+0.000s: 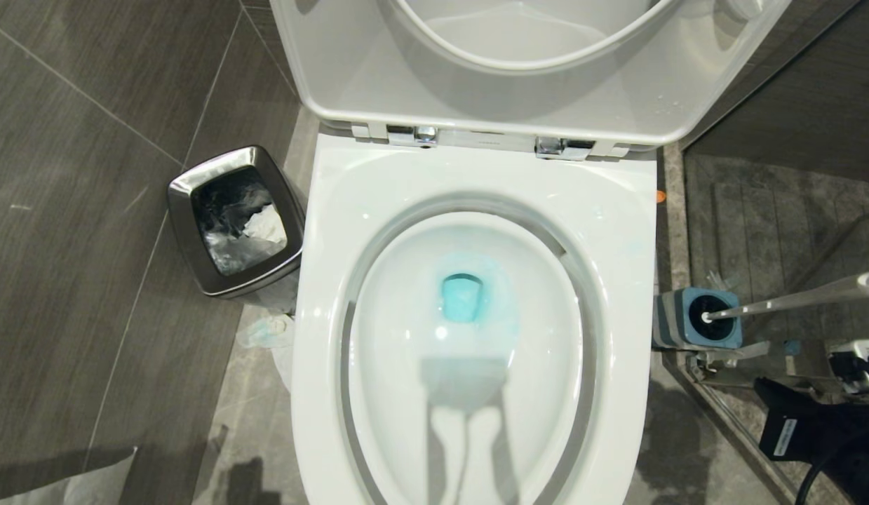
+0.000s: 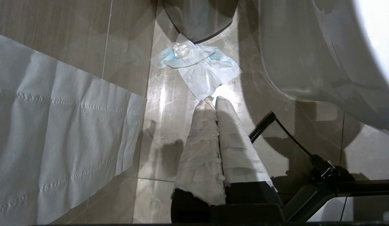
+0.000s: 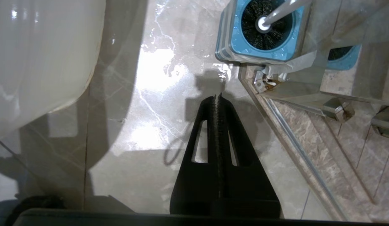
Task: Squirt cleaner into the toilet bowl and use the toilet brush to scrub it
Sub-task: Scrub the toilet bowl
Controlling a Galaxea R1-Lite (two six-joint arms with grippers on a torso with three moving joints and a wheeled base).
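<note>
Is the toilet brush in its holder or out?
In: the toilet brush stands bristles-down in the blue-topped holder, handle leaning out.

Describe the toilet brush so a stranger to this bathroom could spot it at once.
Start at the big white toilet bowl with its lid up. On the floor to the robot's right of it stands a square blue-topped holder. The toilet brush stands in it, black bristles down, its long whitish-grey handle leaning away from the bowl.

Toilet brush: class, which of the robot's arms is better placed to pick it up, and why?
Right. The toilet brush stands in its holder just ahead of the empty right gripper; the left gripper hangs over floor beside the bowl.
</note>
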